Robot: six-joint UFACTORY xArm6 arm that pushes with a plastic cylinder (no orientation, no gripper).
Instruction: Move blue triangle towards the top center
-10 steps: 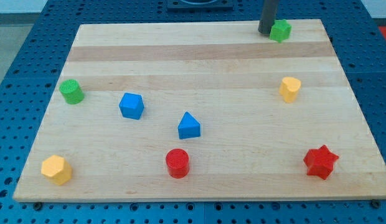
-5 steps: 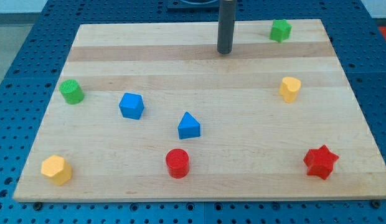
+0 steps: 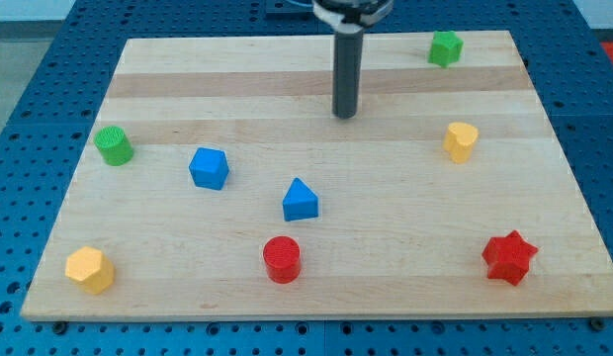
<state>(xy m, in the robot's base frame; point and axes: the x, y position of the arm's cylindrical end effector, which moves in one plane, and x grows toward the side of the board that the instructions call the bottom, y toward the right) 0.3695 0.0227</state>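
The blue triangle (image 3: 300,201) lies on the wooden board (image 3: 316,267), a little below the middle. My tip (image 3: 345,115) rests on the board in the upper middle, above and to the right of the blue triangle, well apart from it. The dark rod rises from the tip to a grey-white part of the arm at the view's top edge. No block touches the tip.
A blue cube-like block (image 3: 209,168) sits left of the triangle. A red cylinder (image 3: 282,259) lies below it. A green cylinder (image 3: 114,145) and a yellow hexagon (image 3: 89,269) are at the left. A green block (image 3: 445,47), a yellow block (image 3: 461,141) and a red star (image 3: 509,257) are at the right.
My tip has moved from the green block at the top right, leftward and then down toward the board's middle. No block has moved.
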